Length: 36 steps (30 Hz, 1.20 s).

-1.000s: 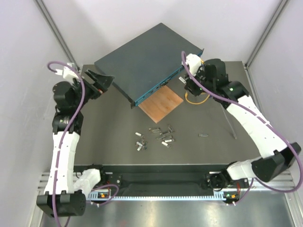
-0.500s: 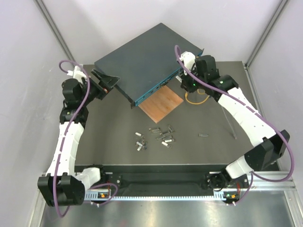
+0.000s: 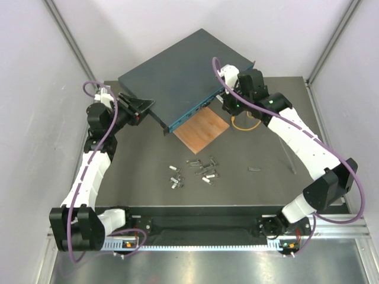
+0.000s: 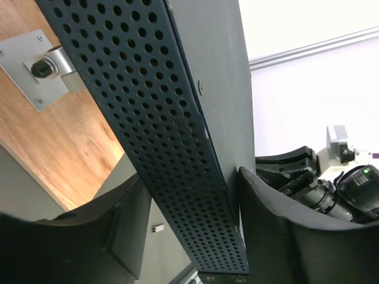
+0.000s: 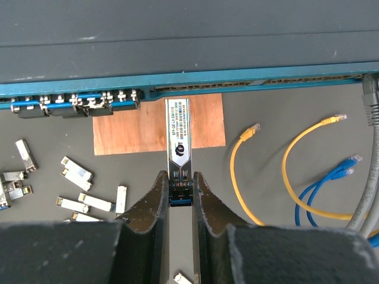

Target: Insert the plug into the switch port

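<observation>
The switch is a dark blue-grey box lying at an angle at the back, its teal front face turned toward the table's middle. My right gripper is shut on a silver plug with a printed label. In the right wrist view the plug's tip sits at the teal face, to the right of the row of sockets. My left gripper is closed on the switch's left side. In the left wrist view the perforated side runs between its fingers.
A thin brown board lies in front of the switch, and a metal mount is fixed on it. Several loose silver plugs lie mid-table. Yellow and blue cables lie right of the board. A thin rod lies at the right.
My left arm has swung right and its fingers have closed on the switch's left side. My right gripper has moved left along the front face with the plug.
</observation>
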Each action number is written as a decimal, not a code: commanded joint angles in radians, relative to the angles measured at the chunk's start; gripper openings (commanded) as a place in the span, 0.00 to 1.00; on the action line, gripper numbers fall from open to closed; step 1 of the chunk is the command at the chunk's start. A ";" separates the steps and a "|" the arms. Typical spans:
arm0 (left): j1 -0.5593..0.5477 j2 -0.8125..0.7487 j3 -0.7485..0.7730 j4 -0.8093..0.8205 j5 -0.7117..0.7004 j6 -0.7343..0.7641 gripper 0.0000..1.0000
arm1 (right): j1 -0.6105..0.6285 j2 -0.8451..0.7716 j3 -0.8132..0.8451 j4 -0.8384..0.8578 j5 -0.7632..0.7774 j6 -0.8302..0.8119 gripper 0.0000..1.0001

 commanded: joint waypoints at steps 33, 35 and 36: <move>-0.014 -0.009 -0.042 0.132 -0.004 -0.021 0.00 | 0.043 0.055 0.121 0.017 0.059 0.025 0.00; -0.013 -0.010 -0.040 0.132 -0.002 -0.021 0.00 | 0.043 0.057 0.126 0.017 0.059 0.026 0.00; -0.014 -0.009 -0.040 0.132 -0.002 -0.019 0.00 | 0.043 0.060 0.130 0.017 0.059 0.026 0.00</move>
